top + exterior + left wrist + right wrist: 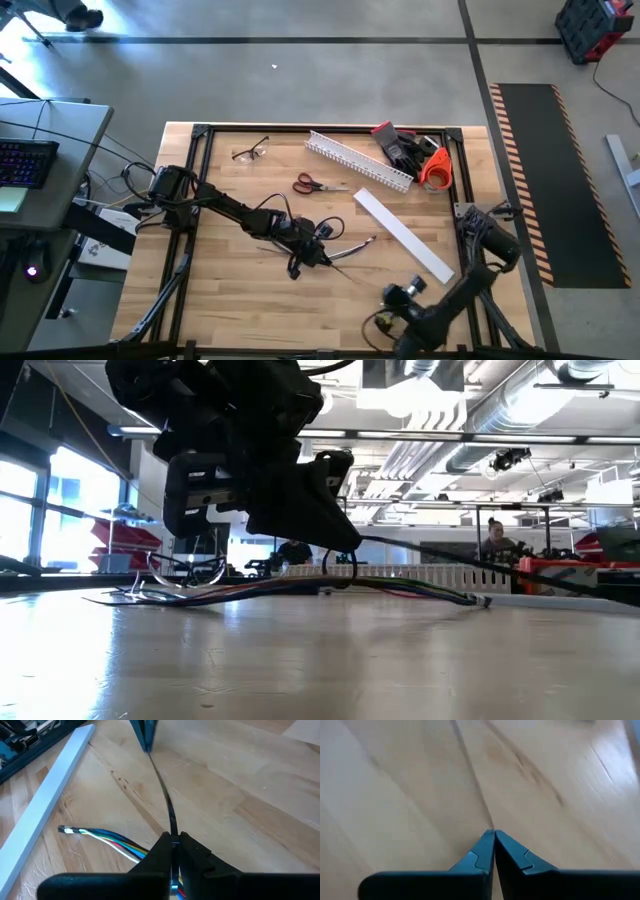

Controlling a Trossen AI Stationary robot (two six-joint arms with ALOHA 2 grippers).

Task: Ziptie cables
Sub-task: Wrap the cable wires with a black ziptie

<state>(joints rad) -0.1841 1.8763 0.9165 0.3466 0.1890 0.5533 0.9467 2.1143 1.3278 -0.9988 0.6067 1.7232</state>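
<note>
Left claw (172, 845): squeezed tight on the ziptie (167, 807), mid surface (230, 290).
Cables (107, 840): lying just beside it.
Right claw (493, 842): pressed together, holding the ziptie's other end.
Tip: slide ziptie under cables slowly.

floor (300, 80): grey concrete | ceiling ducts (470, 450) | windows (60, 510), probably daylight
</note>
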